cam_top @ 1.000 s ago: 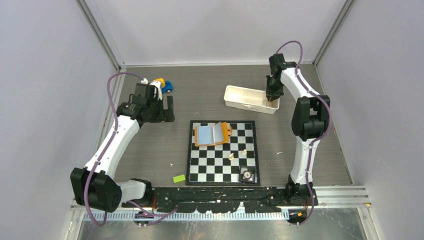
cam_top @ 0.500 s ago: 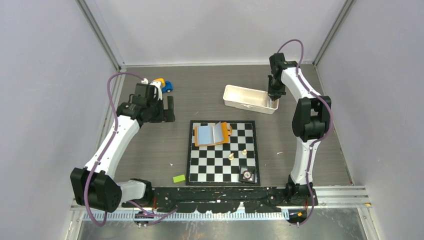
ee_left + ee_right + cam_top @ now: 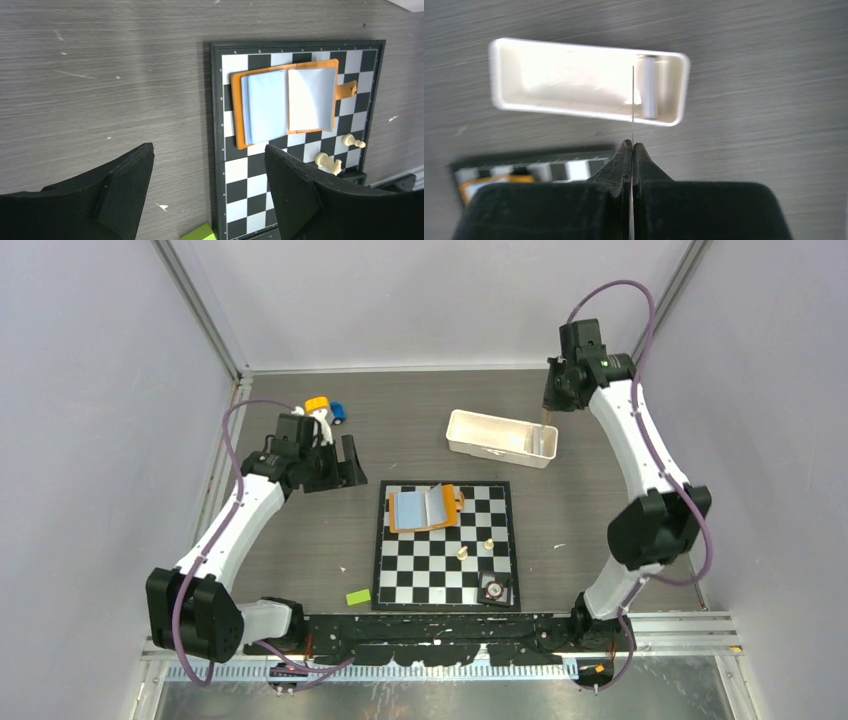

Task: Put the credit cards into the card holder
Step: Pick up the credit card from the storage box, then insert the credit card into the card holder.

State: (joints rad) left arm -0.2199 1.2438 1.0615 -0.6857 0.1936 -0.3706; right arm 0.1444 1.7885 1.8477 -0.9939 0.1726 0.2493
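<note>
The card holder [image 3: 427,508] lies open on the chessboard [image 3: 445,580], orange with pale blue sleeves; the left wrist view shows it too [image 3: 285,105]. My right gripper [image 3: 549,406] hangs above the right end of the white tray [image 3: 497,437], shut on a credit card [image 3: 632,100]. That card shows only as a thin edge-on line running out from the fingertips [image 3: 632,145]. A pale flat piece [image 3: 650,87], perhaps a second card, stands at the tray's right end. My left gripper [image 3: 345,462] is open and holds nothing, left of the board [image 3: 207,155].
Two cream chess pieces [image 3: 475,548] and a small dark box [image 3: 494,589] sit on the board. A green block [image 3: 358,597] lies off its near left corner. A blue and orange toy [image 3: 325,408] stands at the back left, behind the left arm.
My right gripper has shut on the card in the tray and risen up and back with it. My left gripper has shifted slightly right toward the board and narrowed a little.
</note>
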